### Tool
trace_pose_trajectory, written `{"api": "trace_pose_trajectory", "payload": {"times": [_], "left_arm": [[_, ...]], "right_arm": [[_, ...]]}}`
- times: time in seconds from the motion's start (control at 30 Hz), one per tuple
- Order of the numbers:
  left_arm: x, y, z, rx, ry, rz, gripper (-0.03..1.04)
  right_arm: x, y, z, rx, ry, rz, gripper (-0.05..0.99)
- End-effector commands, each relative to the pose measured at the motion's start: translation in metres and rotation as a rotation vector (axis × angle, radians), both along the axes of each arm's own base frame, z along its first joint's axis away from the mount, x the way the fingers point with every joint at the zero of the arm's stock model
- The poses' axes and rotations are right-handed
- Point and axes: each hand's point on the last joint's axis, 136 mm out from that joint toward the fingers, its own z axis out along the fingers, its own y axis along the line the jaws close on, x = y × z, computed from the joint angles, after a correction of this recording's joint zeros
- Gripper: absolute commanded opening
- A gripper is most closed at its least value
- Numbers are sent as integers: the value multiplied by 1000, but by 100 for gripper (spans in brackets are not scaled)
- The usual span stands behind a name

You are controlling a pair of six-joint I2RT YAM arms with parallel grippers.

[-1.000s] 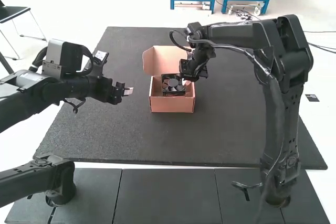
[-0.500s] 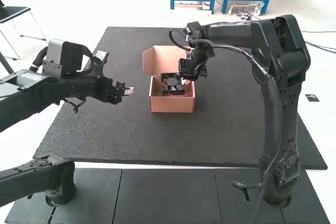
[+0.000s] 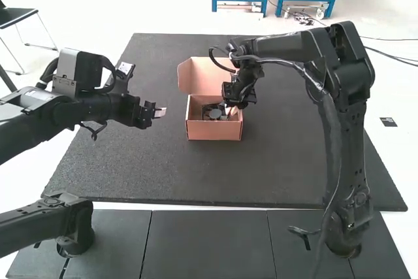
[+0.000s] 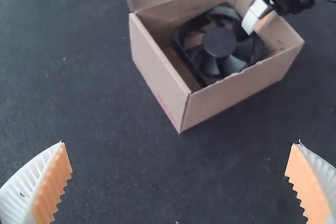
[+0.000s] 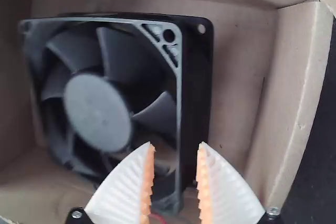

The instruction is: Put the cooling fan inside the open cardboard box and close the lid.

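1. Black mat (image 3: 196, 161): covers the table and carries every item below

2. Left gripper (image 3: 151, 114): white ribbed fingers with orange pads, hanging over the mat to the left of the box and well apart from it, pointing towards it. Jaws spread wide and holding nothing. In the left wrist view its two fingers sit at opposite lower corners, with bare mat between them

3. Cardboard box (image 3: 214, 129): small, brown and open-topped, upright near the middle of the mat. The front wall faces the arms. It does not touch the left gripper

4. Cooling fan (image 4: 218, 45): black, with a square frame, round hub and curved blades. It is inside the box, tilted rather than flat, leaning towards the box's right side, and its upper corner is level with the rim

5. Right gripper (image 5: 173, 182): reaches down from above into the box's right half. Jaws close together but opening, with the orange pads by the fan's frame edge, not gripping it

6. Lid (image 3: 199, 73): one flap hinged on the far wall, standing up and open, with its small side tabs folded forward
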Motion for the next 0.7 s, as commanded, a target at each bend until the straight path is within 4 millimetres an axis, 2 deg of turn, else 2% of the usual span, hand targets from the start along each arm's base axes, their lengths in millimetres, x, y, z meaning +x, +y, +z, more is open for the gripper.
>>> {"api": "trace_pose_trajectory", "payload": {"times": [0.0,0.07,0.17,0.3,0.5,0.57,0.67], "left_arm": [[-1,-3,10,-18,-36,-15,96],[0,-3,11,-25,-43,-9,96],[4,-2,12,-44,-45,10,96],[10,0,16,-59,-59,45,96],[26,5,16,-48,-65,105,96],[34,10,17,-35,-72,137,96],[45,18,15,-8,-71,189,96]], "right_arm": [[7,5,10,20,-11,17,36],[3,5,10,21,11,33,50],[1,5,16,15,13,67,55],[5,11,43,30,-10,118,56],[2,28,105,127,-43,219,56],[-2,27,108,135,-34,236,58],[-13,12,134,95,-94,320,59]]}}
